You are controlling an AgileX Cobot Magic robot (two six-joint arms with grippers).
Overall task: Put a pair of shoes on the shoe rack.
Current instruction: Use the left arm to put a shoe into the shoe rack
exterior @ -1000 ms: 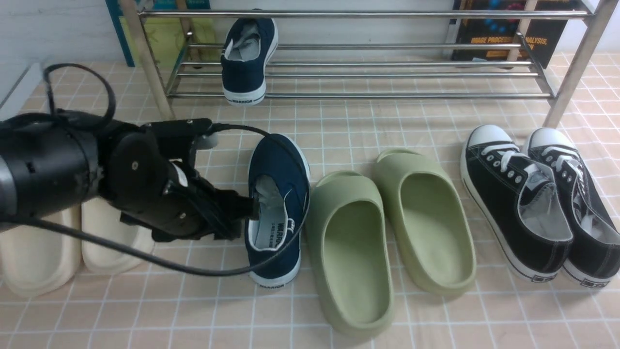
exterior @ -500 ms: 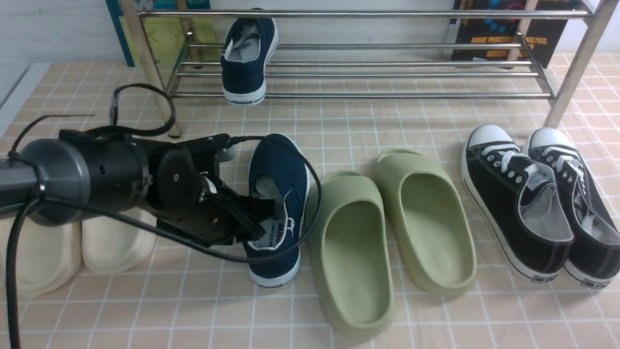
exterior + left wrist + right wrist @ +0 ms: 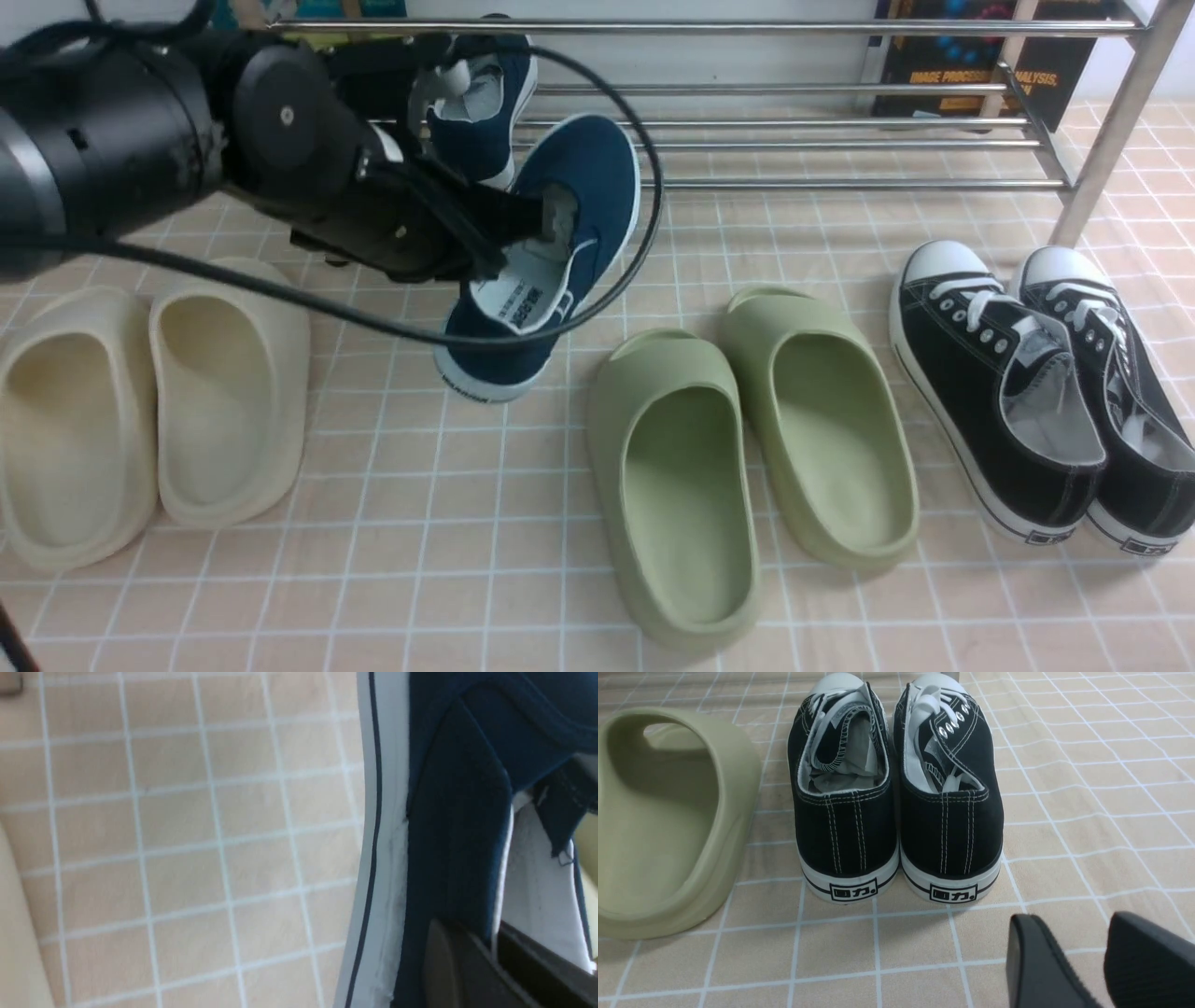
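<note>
Pinching the near side wall of a navy slip-on (image 3: 569, 177) at its collar, the left gripper (image 3: 527, 217) is closing one finger inside the white lining and one against the outer canvas. That thin, firm edge is giving the narrow jaws something to bite on. The shoe is hanging tilted and seems to be clear of the tiled floor (image 3: 467, 523), with its toe pointing up toward the left end of the shoe rack (image 3: 840, 184) and its heel drooping toward the camera. This is probably because the grip is sitting off to one side of the shoe's weight. The second navy slip-on (image 3: 471, 140) is already resting on the rack's lower rods near that left end, so the carried one is likely heading for the spot beside it. The canvas is looking soft and matte, the white rubber sole smooth with a dark pinstripe, and the rack's steel rods round, shiny and likely slippery under rubber. On the floor, the green foam slippers (image 3: 672, 485), black lace-up sneakers (image 3: 1008, 373) and cream slippers (image 3: 224, 392) are sitting in pairs in front of the rack. The right gripper (image 3: 1069, 933) is hovering low behind the black sneakers' heels, with its fingers apart and gripping nothing.
</note>
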